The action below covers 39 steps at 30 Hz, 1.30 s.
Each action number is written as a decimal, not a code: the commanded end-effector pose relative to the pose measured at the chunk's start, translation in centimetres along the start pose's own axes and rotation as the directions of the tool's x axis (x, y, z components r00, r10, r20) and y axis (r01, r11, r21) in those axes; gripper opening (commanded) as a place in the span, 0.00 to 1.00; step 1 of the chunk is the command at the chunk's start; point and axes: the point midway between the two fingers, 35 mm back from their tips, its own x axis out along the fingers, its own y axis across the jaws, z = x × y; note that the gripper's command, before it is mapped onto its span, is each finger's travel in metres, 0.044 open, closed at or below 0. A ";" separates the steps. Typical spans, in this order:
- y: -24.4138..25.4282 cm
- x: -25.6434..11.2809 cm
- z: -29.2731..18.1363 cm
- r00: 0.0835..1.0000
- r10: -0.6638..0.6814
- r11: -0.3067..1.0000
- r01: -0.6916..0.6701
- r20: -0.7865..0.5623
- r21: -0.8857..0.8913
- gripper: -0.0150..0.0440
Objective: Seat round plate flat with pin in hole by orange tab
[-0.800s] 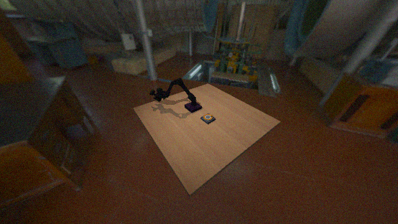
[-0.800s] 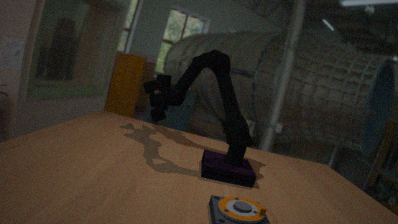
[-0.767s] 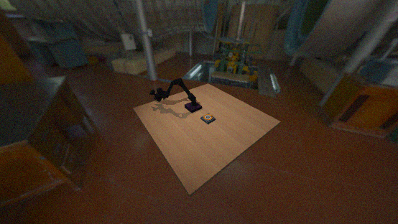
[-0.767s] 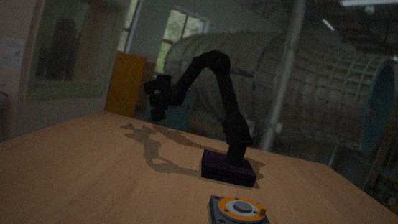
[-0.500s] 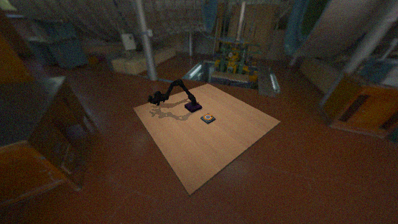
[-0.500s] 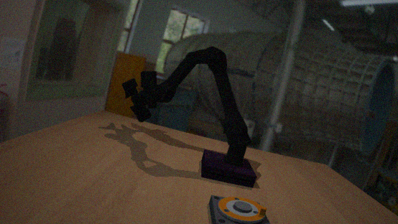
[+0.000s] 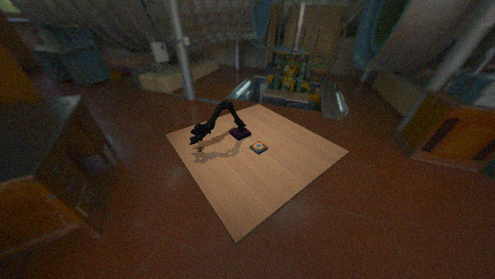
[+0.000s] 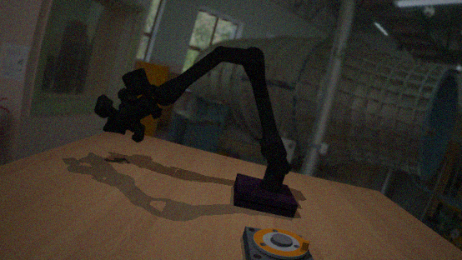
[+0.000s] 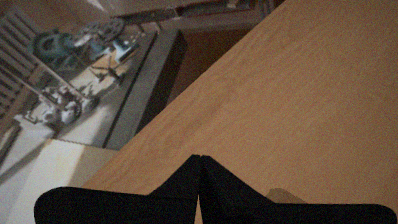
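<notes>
The round plate [image 7: 263, 145] [image 8: 259, 238], orange with a pale inner ring, sits around the grey post [image 8: 282, 239] on the dark square base [image 7: 258, 152] [image 8: 248, 247]. Its orange tab [image 8: 305, 245] points right in the exterior view. Whether the plate is tilted is too small to tell; the pin is not visible, and the hole next to the tab cannot be made out. My gripper [image 9: 199, 163] [image 7: 193, 142] is shut and empty, its fingertips meeting in the wrist view. It hangs above the table, far from the plate, on the other side of the arm's foot. Nothing of the robot touches the plate.
The arm's dark purple foot [image 7: 240, 133] [image 8: 264, 196] stands on the wooden table [image 7: 268, 192] [image 8: 138, 237] between the gripper and the base. The arm arches up from it toward the table's edge. The wrist view shows that edge and room furniture beyond.
</notes>
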 end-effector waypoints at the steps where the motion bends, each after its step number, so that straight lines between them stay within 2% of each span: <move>1: 3.5 -2.0 -4.0 0.994 0.046 0.991 -0.057 -0.095 -0.119 0.25; 3: 5.2 -3.8 -6.2 0.988 0.065 0.987 -0.084 -0.139 -0.133 0.25; 8: 9.7 -9.8 -15.1 0.933 0.092 0.889 -0.234 -0.347 -0.394 0.25; 10: 10.1 -10.8 -16.3 0.923 0.093 0.872 -0.256 -0.372 -0.416 0.25; 12: 10.9 -13.6 -19.6 0.893 0.091 0.821 -0.317 -0.440 -0.474 0.25; 16: 11.6 -19.9 -25.6 0.823 0.055 0.662 -0.454 -0.565 -0.597 0.25; 18: 11.5 -21.1 -26.6 0.809 0.044 0.622 -0.482 -0.586 -0.618 0.25; 22: 10.3 -28.6 -31.8 0.726 -0.040 0.358 -0.631 -0.687 -0.688 0.25; 24: 9.1 -32.3 -33.8 0.688 -0.090 0.219 -0.692 -0.720 -0.688 0.25; 26: 8.6 -33.6 -34.5 0.676 -0.109 0.169 -0.710 -0.729 -0.683 0.25; 31: 3.8 -42.8 -37.6 0.600 -0.256 -0.190 -0.800 -0.758 -0.569 0.25; 32: 2.6 -44.5 -37.9 0.589 -0.287 -0.261 -0.807 -0.755 -0.530 0.25; 35: 0.8 -46.9 -38.2 0.577 -0.329 -0.350 -0.810 -0.748 -0.471 0.25; 39: -4.1 -52.5 -37.9 0.561 -0.434 -0.559 -0.781 -0.705 -0.278 0.25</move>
